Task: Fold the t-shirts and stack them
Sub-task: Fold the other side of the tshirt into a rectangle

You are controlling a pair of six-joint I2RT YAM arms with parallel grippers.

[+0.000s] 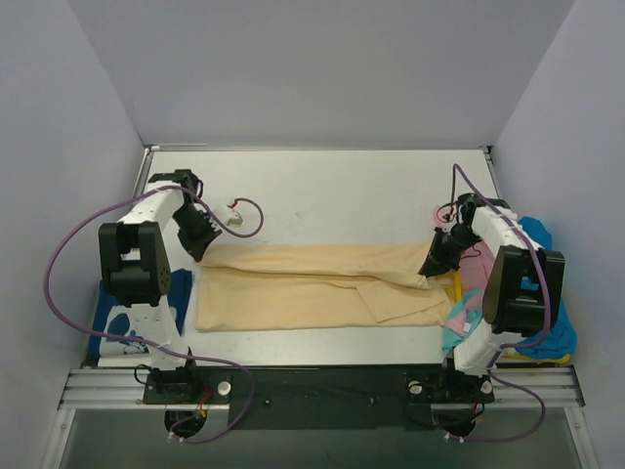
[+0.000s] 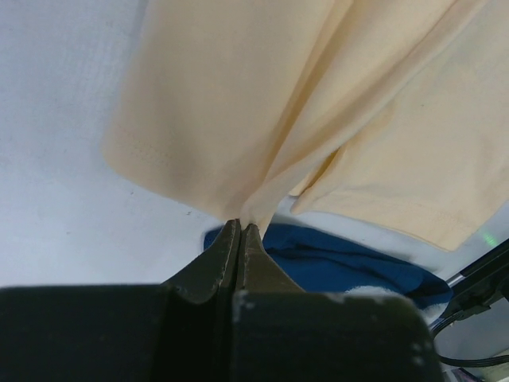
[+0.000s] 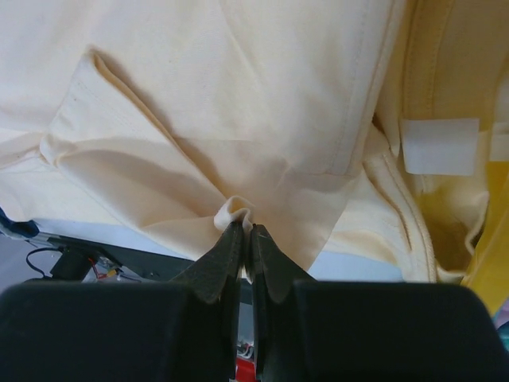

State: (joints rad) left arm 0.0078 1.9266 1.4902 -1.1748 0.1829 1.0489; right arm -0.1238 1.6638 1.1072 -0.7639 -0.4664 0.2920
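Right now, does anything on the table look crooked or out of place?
The tan t-shirt lies folded unevenly: a sleeve sticks out askew near its right end. Unfolded shirts sit heaped at the table's right edge.

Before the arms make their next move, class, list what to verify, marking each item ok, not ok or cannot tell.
1. Left gripper shut on the edge of the tan cloth t-shirt: ok.
2. Right gripper shut on a pinch of the same shirt: ok.
3. Cloth smooth at the right grip: not ok, bunched.
4. Tan shirt apart from the navy cloth t-shirt: cannot tell.
5. One layer per pinch: cannot tell.
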